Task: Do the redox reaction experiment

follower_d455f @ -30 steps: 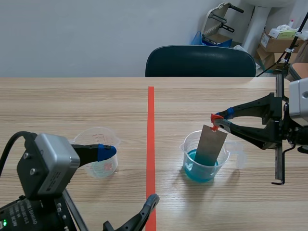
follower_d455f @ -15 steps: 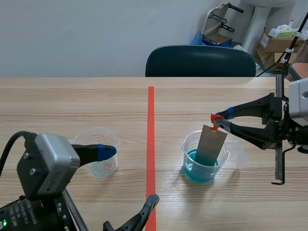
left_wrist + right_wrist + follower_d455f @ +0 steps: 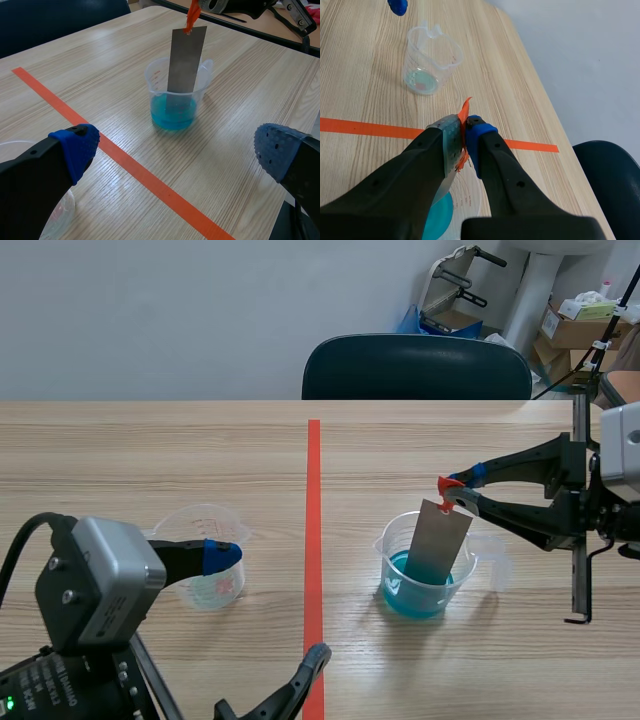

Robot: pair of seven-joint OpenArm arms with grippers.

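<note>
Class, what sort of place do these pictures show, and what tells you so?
Probably a robot lab or workroom: a wooden table marked with a tape line, a right hand holding a metal strip in a cup of blue liquid, with cardboard boxes and a chair behind.

Two clear measuring cups (image 3: 200, 590) (image 3: 402, 590), one grey metal strip (image 3: 440, 540), one orange tie (image 3: 447, 483), one dark chair (image 3: 415, 368)

Scene view: between the arms, facing forward; blue-liquid beaker (image 3: 430, 598) at middle distance.
Left wrist view: off to the beaker's side, angled down, fairly near.
Right wrist view: just above the beaker, steeply down.
Shared: the beaker, all three.
</note>
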